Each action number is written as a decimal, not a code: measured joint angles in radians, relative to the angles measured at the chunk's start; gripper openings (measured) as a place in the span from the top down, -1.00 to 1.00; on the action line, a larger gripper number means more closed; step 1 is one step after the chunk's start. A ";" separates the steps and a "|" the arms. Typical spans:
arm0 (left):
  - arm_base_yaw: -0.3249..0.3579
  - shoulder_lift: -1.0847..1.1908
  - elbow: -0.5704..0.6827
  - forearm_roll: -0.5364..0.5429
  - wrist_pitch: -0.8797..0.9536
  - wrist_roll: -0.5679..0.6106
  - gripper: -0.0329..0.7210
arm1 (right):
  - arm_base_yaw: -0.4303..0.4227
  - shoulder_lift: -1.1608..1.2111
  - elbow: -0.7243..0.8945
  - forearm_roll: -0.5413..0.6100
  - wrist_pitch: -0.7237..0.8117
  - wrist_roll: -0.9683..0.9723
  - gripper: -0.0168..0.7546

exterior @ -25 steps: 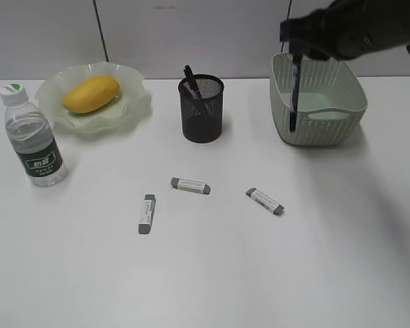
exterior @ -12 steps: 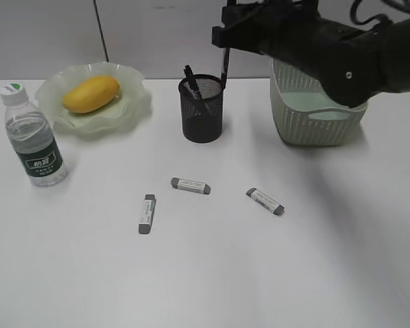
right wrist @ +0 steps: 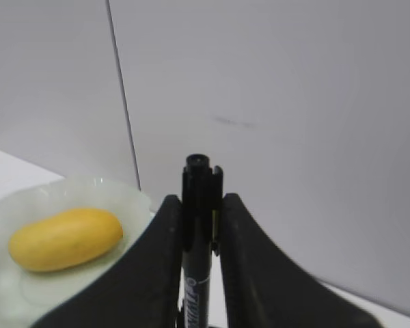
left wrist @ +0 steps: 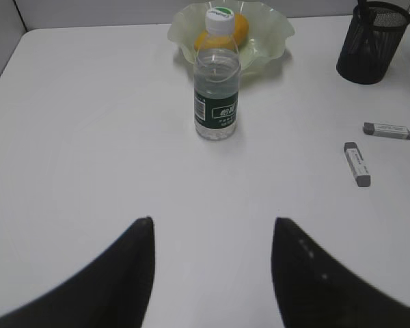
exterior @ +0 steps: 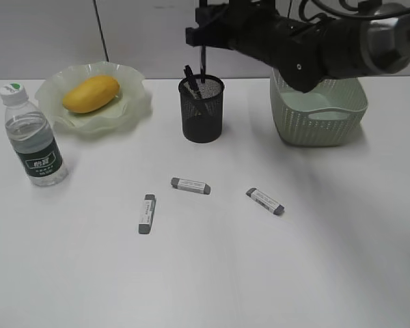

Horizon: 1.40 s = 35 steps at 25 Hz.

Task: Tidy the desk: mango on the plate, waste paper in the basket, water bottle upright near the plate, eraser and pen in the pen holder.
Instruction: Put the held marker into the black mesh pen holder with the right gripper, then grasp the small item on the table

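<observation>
A: White desk (exterior: pixel 212 273) before a pale grey partition wall. Right gripper (exterior: pixel 202 35) reaching across the middle, clamped on a dark pen (exterior: pixel 202 65) held upright; in the right wrist view, pen (right wrist: pixel 199 225) pinched between both black fingers (right wrist: pixel 160 273), cap end showing above them.

B: Directly beneath the gripper, the black mesh pen holder (exterior: pixel 202 109), another dark pen already leaning inside. Lower tip of the held pen at about rim level; whether inside the cup, hard to tell.

A: Handling, as a judgement: pen light, stiff, smooth-barrelled, so likely to slip or swing if pinched loosely. Hold near the cap end, as here, suited to a straight drop.

B: Behind and to the right of the gripper, the pale green basket (exterior: pixel 319 109). To its left, the ruffled plate (exterior: pixel 133 102) carrying the mango (exterior: pixel 90 93); further left and nearer the camera, the water bottle (exterior: pixel 33 137) upright.

A: Well below the gripper, three grey erasers flat on the desk: left eraser (exterior: pixel 147 214), middle eraser (exterior: pixel 190 186), right eraser (exterior: pixel 264 201). Probably light, rubbery; best pinched across the narrow sides.

B: Left gripper (left wrist: pixel 212 273) spread wide, empty, hovering over bare desk, bottle ahead of it.
</observation>
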 joint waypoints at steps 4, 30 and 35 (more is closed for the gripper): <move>0.000 0.000 0.000 0.000 0.000 0.000 -0.20 | 0.002 0.017 0.001 -0.015 0.030 0.007 0.60; 0.000 0.000 0.000 0.000 0.000 0.000 -0.20 | 0.005 -0.133 0.003 -0.044 0.350 0.010 -0.57; 0.000 0.000 0.000 0.000 0.000 0.000 -0.20 | -0.006 -0.277 -0.076 -0.066 0.761 0.003 -0.56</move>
